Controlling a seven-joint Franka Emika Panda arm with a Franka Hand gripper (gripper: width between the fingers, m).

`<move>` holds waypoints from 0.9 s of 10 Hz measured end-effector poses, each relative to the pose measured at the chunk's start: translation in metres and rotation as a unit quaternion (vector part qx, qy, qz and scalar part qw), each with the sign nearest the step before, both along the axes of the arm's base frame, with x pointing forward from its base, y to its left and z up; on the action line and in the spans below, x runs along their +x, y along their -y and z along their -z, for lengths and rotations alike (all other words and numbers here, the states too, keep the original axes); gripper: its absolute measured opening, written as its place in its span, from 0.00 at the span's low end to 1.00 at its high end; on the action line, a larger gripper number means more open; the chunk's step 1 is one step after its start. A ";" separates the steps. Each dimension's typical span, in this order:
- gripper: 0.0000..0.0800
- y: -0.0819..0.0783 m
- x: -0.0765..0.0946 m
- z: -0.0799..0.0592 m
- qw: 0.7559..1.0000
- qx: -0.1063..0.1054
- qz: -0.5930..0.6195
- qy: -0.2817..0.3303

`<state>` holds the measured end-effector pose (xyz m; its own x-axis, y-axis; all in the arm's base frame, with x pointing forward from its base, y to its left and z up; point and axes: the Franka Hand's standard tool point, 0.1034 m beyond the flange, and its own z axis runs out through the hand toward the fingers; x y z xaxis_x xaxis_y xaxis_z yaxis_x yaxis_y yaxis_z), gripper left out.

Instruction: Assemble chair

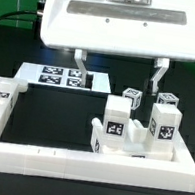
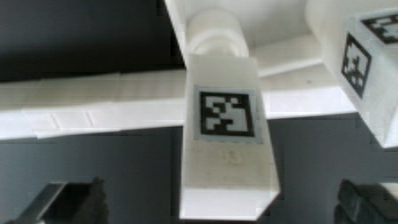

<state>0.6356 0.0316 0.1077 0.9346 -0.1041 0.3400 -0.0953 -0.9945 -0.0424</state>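
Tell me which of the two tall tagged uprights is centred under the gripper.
The upright on the exterior view's left; the gripper is centred above it, while the other upright stands aside.

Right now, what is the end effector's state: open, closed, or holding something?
End effector: open, fingers spread wide and holding nothing, above a tagged white chair part.
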 end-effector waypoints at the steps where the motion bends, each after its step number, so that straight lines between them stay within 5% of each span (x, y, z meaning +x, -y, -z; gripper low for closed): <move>1: 0.81 0.005 0.005 0.000 0.999 0.008 0.001 -0.046; 7: 0.81 0.006 0.000 0.014 0.960 0.046 0.029 -0.274; 9: 0.81 0.002 0.007 0.018 0.960 0.045 0.028 -0.274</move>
<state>0.6423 0.0295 0.0894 0.9628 -0.1656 -0.2134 -0.1811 -0.9819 -0.0554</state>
